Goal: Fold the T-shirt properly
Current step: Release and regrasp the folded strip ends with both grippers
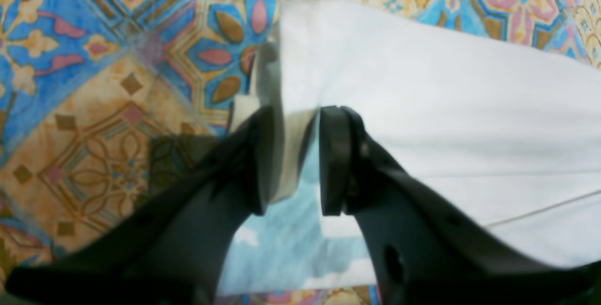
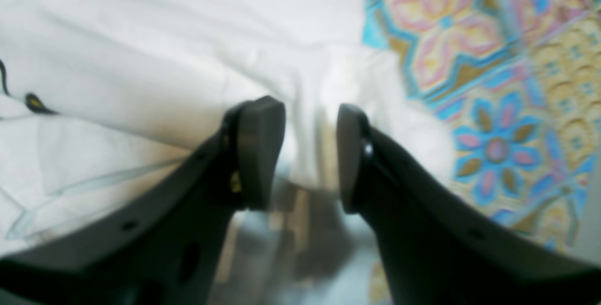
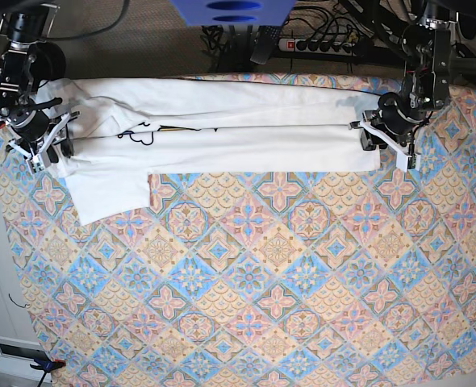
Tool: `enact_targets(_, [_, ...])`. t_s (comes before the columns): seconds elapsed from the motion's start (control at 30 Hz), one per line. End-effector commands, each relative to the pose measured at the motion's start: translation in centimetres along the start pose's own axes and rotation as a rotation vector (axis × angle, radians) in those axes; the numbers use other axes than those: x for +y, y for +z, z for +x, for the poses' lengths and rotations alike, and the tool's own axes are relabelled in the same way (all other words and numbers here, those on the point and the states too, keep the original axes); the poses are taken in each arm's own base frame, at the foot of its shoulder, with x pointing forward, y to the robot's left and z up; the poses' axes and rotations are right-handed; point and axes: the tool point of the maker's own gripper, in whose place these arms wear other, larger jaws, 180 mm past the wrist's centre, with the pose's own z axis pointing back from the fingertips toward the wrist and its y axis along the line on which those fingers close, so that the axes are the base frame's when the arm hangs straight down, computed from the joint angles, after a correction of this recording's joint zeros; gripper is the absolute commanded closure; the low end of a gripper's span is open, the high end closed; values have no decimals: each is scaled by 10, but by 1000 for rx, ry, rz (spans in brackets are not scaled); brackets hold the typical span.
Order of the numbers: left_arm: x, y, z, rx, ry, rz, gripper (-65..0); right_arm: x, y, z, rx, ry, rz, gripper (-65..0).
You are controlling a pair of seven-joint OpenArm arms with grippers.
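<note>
Your large white cotton T-shirt (image 3: 214, 133) lies folded into a long band across the far edge of the patterned tile-print counter (image 3: 246, 290). Your left tool (image 1: 300, 162) sits at its right end, your right tool (image 2: 310, 152) at its left end. Both have fingers apart, straddling fabric edges without pinching.

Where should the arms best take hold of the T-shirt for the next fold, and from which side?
Probably at its two short ends. The T-shirt lies as a long narrow band across the far side of the cloth, with one sleeve sticking out toward the near side. The left gripper and the right gripper already hover open over those ends, so each could come from above and pinch the folded edge.
</note>
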Motion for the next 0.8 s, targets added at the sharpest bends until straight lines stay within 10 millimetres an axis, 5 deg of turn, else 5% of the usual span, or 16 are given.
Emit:
enact_targets(0.0, [5,3,10,-28,-3,15,-171,-23,12,16,-47,18,-53,-217])
enact_targets(0.4, [40,16,16,-35,88,111,-229,-33,27,56,-162,33,-123,-220])
enact_targets(0.47, [42,16,17,-37,88,113,-229,-34,25,49,-126,27,-124,-221])
enact_targets(0.53, [42,16,17,-37,87,114,-230,-39,20,52,-93,23,-133,-222])
enact_targets(0.77, [39,15,17,-40,93,107,-227,-31,-26,109,-110,43,-64,-223])
